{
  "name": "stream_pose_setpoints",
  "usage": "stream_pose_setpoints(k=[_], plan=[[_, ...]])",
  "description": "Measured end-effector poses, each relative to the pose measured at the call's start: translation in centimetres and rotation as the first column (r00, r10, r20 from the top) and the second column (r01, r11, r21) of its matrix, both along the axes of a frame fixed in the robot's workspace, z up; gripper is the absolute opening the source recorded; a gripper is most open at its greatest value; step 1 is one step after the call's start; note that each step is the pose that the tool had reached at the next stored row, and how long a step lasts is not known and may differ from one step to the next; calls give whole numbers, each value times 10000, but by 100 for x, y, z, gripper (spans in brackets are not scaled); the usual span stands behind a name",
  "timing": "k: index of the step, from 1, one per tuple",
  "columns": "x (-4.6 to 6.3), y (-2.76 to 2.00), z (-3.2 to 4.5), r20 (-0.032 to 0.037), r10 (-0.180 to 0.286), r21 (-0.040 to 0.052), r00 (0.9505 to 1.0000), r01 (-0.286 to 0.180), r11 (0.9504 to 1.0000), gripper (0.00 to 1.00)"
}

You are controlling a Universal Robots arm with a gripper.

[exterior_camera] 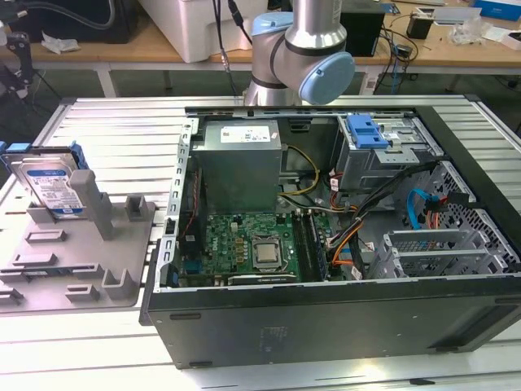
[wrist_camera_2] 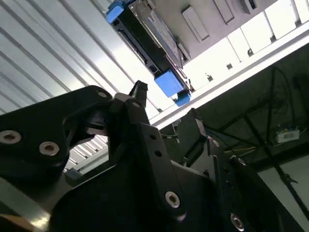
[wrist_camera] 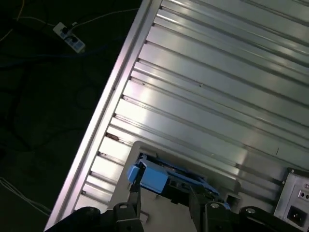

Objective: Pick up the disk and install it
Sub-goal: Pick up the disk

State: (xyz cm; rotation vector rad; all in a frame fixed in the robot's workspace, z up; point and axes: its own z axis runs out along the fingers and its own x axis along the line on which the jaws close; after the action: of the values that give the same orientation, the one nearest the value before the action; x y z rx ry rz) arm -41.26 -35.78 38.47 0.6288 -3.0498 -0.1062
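Exterior view: arm (exterior_camera: 303, 49) cut off by top edge. Disk (exterior_camera: 50, 186) lower corner hidden behind grey fixture (exterior_camera: 122, 269) post; fixture clipped by left edge. First wrist view: disk (wrist_camera: 153, 177) partly hidden behind gripper (wrist_camera: 163, 189) fingers (wrist_camera: 131, 208). Both wrist views: gripper body cut by bottom edge.

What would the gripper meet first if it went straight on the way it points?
Probably the flat rectangular silver disk with blue plastic rail, just ahead of the open gripper in both wrist views; depth is unclear.
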Motion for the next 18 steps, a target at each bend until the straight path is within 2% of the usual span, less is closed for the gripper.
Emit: stream_pose_setpoints(k=[1, 4, 6, 8, 9, 13, 16, 18], plan=[[0, 0, -3, -2, 249, 0, 9997, -249, 9997, 54], [0, 0, -10, -7, 855, 0, 9963, -855, 9963, 54], [0, 0, -15, -7, 1229, 0, 9924, -1229, 9924, 54], [0, 0, -21, -7, 1649, 0, 9863, -1649, 9863, 54], [0, 0, -27, -6, 2030, 0, 9792, -2030, 9792, 54], [0, 0, -38, -7, 2796, -1, 9601, -2796, 9601, 54], [0, 0, -46, -7, 3366, 0, 9416, -3366, 9416, 54], [0, 0, -51, -7, 3763, -1, 9265, -3763, 9265, 54]])
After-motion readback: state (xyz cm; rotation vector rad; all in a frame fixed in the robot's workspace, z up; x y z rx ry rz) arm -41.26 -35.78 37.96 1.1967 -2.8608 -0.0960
